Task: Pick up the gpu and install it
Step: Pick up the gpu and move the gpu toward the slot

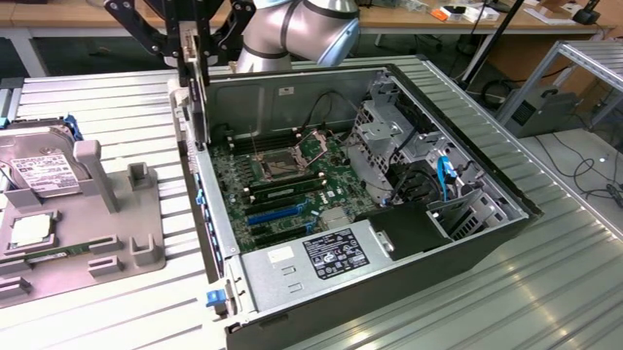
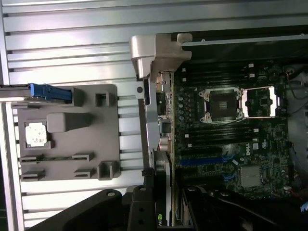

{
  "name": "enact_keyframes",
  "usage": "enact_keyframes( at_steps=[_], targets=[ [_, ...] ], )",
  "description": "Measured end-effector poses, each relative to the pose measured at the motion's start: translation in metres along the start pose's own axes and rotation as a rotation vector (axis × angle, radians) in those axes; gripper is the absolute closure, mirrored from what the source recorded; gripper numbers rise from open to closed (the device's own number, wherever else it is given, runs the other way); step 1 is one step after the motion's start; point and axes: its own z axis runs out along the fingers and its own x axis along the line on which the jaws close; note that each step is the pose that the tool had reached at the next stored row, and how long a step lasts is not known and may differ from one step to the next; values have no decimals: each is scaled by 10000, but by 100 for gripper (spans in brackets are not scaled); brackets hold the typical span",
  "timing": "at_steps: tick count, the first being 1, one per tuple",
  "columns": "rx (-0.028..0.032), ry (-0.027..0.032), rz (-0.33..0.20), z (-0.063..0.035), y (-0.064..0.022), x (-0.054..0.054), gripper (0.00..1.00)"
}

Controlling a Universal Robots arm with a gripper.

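Note:
The gpu [image 1: 198, 102] hangs upright and edge-on from my gripper [image 1: 192, 52], which is shut on its upper part. A silver strip runs along the rear wall of the open computer case [image 1: 506, 200], on the exterior view's left side of the case. The card is held above the edge of the green motherboard [image 1: 282, 175]. A blue expansion slot [image 1: 274, 215] lies further along the board, also seen as the blue slot [image 2: 202, 161]. The black fingers [image 2: 139, 207] clamp the card's near end, where a green logo shows.
A grey fixture tray [image 1: 98, 240] lies beside the case with a hard drive [image 1: 39, 171] and a processor chip [image 1: 31, 230]. Inside the case are the power supply [image 1: 331, 255], the drive cage [image 1: 389, 138] and black cables. A slatted metal table [image 1: 545, 292] carries everything.

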Motion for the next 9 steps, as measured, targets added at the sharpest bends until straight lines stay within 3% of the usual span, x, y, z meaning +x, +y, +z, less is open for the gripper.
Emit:
enact_keyframes(
  at_steps=[9],
  targets=[
    [4, 0, 0, 6, 16, -221, 73]
  ],
)
